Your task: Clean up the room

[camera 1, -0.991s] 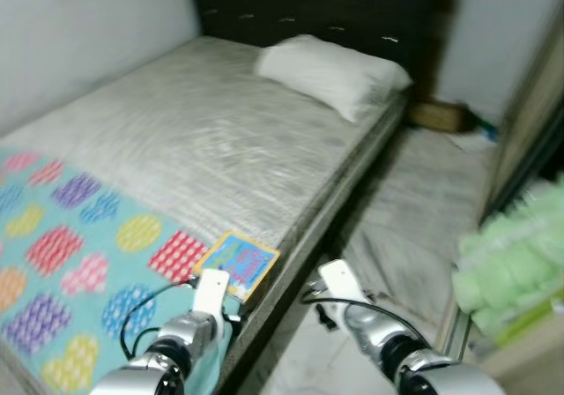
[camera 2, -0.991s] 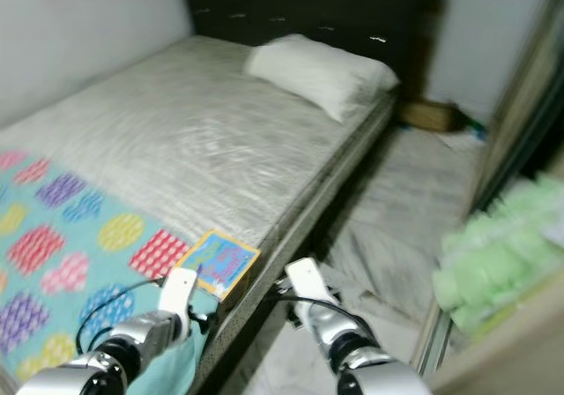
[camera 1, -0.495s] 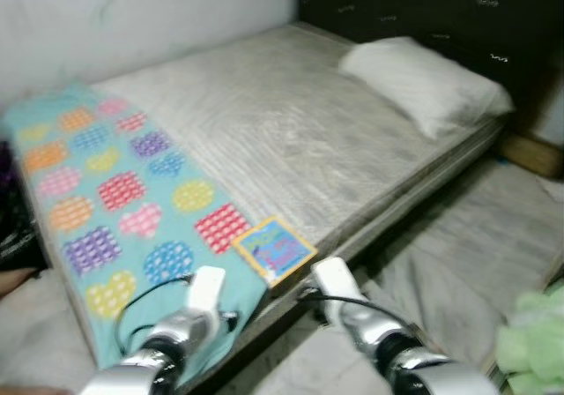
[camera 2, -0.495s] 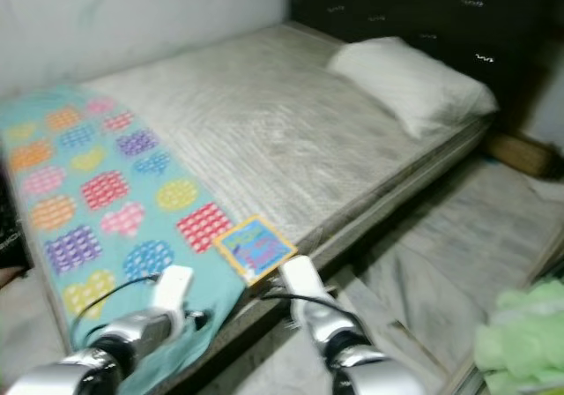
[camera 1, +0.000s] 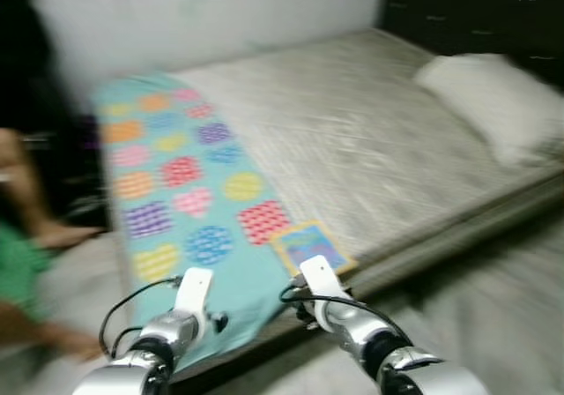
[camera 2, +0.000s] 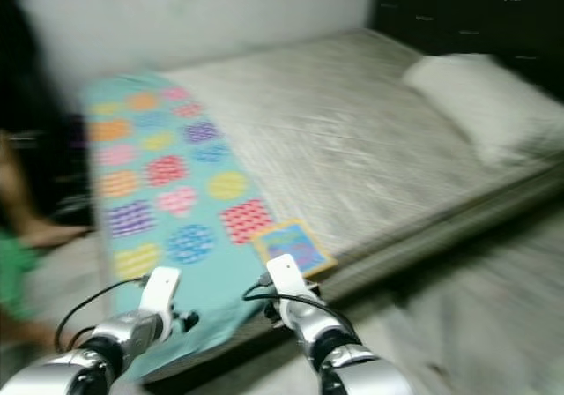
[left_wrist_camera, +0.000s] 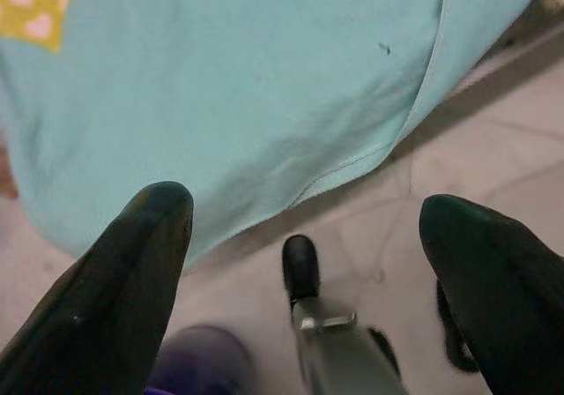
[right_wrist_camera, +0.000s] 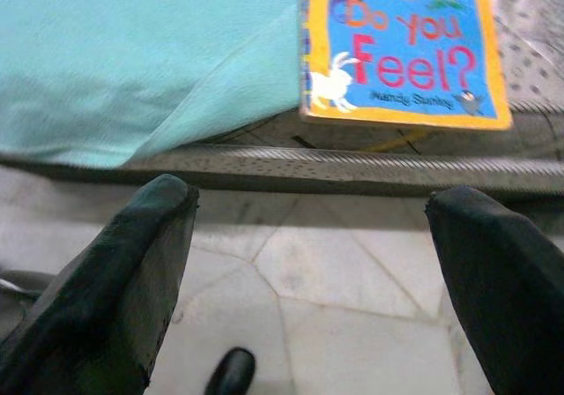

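Book (right_wrist_camera: 401, 47) was the likeliest thing to tidy here: a thin picture book with a yellow border and blue cover, its title reading "How Do You Feel?", lying flat at the near edge of the bed (camera 1: 388, 157), one corner reaching the mattress lip above the dark bed frame. It touched the edge of the teal blanket (camera 1: 176, 192), patterned with coloured hearts, which ran along the bed and hung over its foot toward the pale tiled floor (right_wrist_camera: 335, 280). The right gripper (right_wrist_camera: 308, 280) hung just short of the bed edge, below and in front of the book, its two black fingers spread wide and empty; the book lay straight ahead of it and slightly up, with its long axis running roughly along the gripper's line of sight. The left gripper (left_wrist_camera: 304, 276), also wide open with nothing in it, faced the draped blanket corner farther from the book, so the right arm looked the nearer. A white pillow (camera 1: 498, 104) sat well apart at the headboard end, and a person's bare leg showed blurred beside the bed.
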Controlling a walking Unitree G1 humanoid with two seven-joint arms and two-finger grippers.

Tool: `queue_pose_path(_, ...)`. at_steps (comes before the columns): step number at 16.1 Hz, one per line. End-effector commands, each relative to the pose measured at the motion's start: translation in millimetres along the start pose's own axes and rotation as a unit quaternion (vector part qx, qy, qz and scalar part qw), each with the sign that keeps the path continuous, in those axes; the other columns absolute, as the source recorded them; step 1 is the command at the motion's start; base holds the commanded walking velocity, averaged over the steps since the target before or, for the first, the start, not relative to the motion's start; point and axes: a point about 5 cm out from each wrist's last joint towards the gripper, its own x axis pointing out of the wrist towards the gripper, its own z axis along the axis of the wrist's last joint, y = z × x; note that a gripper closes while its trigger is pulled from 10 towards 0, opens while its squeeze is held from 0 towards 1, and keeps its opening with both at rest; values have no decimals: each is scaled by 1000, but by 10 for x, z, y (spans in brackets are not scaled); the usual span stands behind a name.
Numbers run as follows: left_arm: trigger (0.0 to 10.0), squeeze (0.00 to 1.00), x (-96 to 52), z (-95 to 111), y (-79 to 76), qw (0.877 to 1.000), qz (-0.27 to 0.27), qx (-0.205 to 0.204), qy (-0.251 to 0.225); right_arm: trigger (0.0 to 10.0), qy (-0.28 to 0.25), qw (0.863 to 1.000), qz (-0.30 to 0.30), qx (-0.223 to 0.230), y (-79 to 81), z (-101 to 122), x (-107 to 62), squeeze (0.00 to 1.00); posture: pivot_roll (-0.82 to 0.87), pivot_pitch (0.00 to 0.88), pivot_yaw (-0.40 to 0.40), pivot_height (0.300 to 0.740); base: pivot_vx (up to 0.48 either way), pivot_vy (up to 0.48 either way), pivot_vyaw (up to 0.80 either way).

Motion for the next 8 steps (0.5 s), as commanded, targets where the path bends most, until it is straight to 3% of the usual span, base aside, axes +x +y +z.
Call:
queue_pose_path(1,10000,0,4,-30,-13,1000,-1,-6,3,10000,4,1000,0,-3,-9,-9,0,0,-102,0,21,740,0,0,800)
queue_pose_path(8,10000,0,2,-3,-10,1000,-4,-10,-4,10000,2,1000,1,-5,-7,-2,0,0,-102,0,21,740,0,0,800)
